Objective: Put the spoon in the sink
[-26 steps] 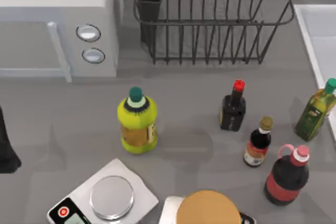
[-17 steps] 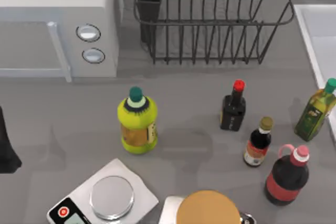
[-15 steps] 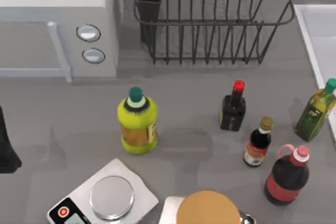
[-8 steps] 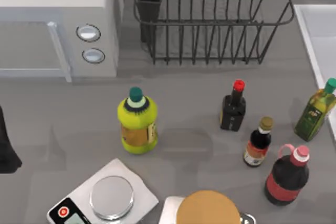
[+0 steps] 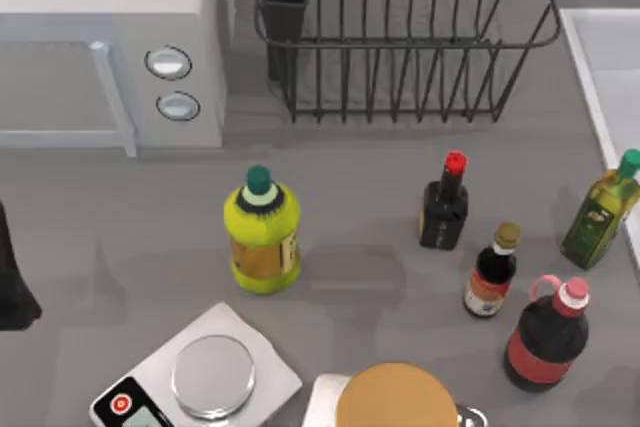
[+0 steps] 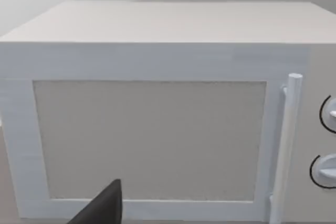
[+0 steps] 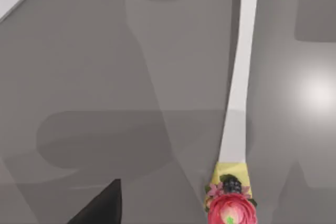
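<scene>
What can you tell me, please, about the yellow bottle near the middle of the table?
The yellow bottle is squat and round-shouldered, of glossy yellow-green plastic, with a dark green cap, a pale collar beneath it and an orange-brown label on its side. It stands upright on the grey table, capped, in front of the microwave and above the kitchen scale. Nothing touches it.

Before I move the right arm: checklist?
1. Spoon found: ok. Its pale handle with a flowered end lies on the table by the right gripper.
2. Grip on spoon: cannot tell.
3. Sink found: ok, at the table's right edge.
4. Way to sink: not ok. The green bottle and red bottle stand near it.
5. Left gripper parked: ok, facing the microwave.
</scene>
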`<state>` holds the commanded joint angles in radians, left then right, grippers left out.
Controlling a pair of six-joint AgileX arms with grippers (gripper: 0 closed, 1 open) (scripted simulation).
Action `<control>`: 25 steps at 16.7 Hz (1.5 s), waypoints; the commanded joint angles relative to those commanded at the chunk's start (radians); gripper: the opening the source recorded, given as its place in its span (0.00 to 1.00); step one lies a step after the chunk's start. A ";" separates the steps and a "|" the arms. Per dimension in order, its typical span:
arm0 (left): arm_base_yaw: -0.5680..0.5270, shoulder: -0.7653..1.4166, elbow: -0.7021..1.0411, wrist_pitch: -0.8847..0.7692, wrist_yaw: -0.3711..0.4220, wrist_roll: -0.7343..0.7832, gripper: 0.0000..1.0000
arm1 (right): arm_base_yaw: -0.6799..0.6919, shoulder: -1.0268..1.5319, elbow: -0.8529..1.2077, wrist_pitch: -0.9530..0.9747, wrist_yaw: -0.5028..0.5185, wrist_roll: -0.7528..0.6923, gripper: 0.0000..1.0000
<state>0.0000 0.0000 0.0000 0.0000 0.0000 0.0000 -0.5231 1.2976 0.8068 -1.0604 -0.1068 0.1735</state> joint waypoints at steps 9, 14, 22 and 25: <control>0.000 0.000 0.000 0.000 0.000 0.000 1.00 | 0.021 0.079 -0.092 0.173 0.000 0.022 1.00; 0.000 0.000 0.000 0.000 0.000 0.000 1.00 | 0.049 0.205 -0.228 0.446 0.001 0.053 1.00; 0.000 0.000 0.000 0.000 0.000 0.000 1.00 | 0.057 0.236 -0.260 0.502 0.001 0.061 0.85; 0.000 0.000 0.000 0.000 0.000 0.000 1.00 | 0.057 0.236 -0.260 0.502 0.001 0.061 0.62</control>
<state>0.0000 0.0000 0.0000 0.0000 0.0000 0.0000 -0.4660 1.5334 0.5470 -0.5583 -0.1060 0.2348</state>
